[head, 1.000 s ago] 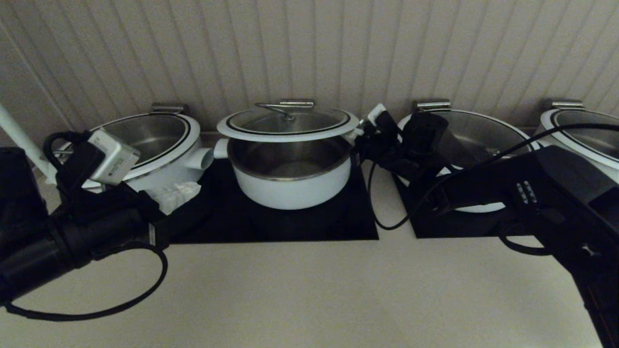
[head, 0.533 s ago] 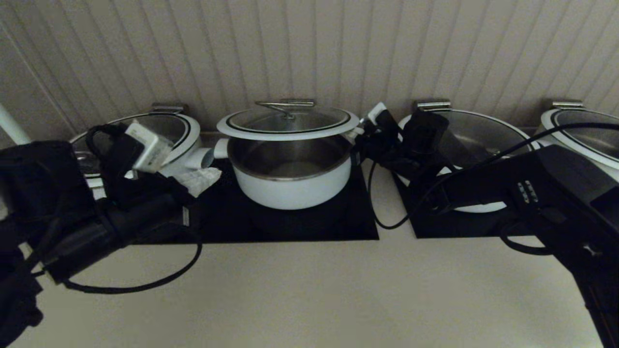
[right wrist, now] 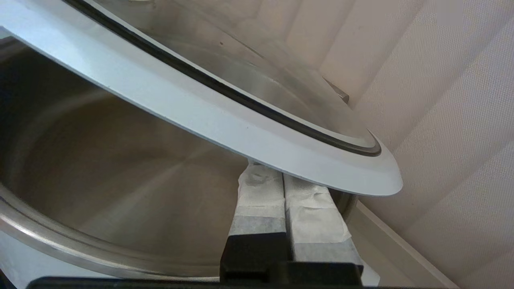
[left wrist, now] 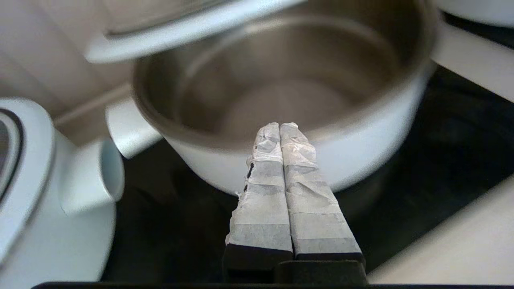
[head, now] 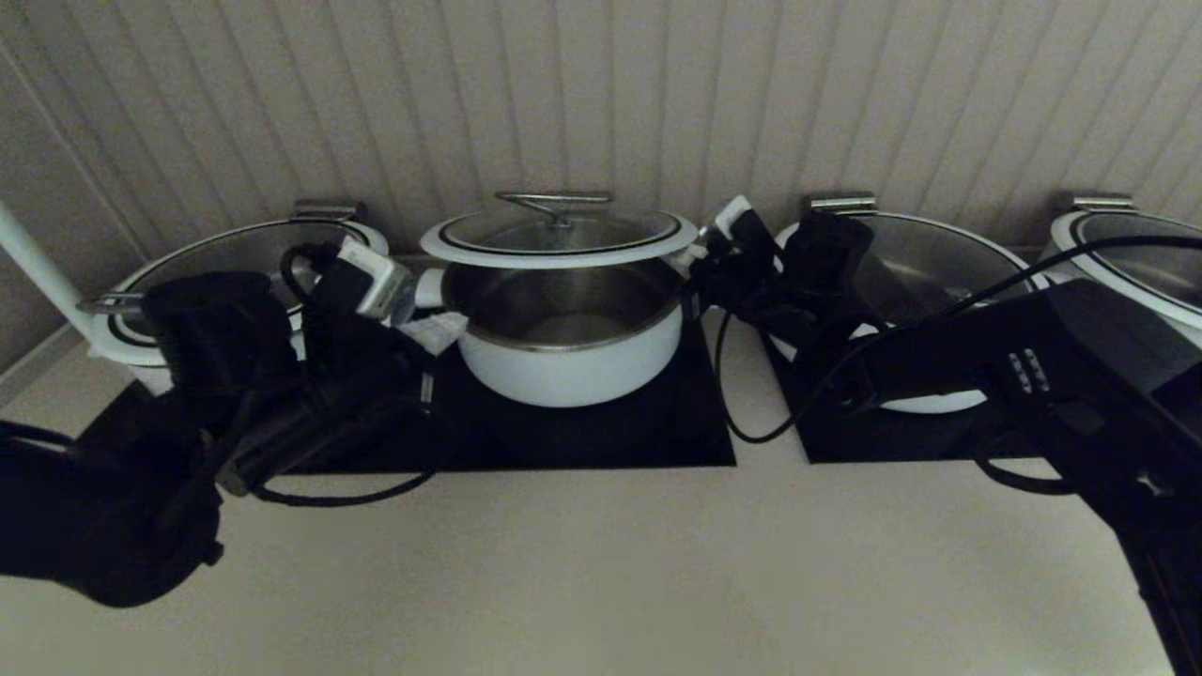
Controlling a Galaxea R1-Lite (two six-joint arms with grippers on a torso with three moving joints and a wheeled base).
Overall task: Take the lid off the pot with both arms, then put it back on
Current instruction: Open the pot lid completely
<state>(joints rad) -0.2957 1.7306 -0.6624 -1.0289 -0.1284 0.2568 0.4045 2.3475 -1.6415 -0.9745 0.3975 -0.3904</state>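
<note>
Above the pot (head: 563, 361), the lid (head: 561, 238) rests raised on the right gripper (right wrist: 283, 182), fingers pressed together beneath its rim; the left gripper (left wrist: 280, 130), likewise closed, moves in toward the pot's left side; glass looks heavy, slippery, breakable, best supported under opposite rim edges.

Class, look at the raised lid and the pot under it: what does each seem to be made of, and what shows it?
Lid: clear glass, probably, since it is see-through, with a glossy white rim and metal handle. Pot: smooth white coating outside, brushed steel inside, judging by its dull grey sheen.
</note>
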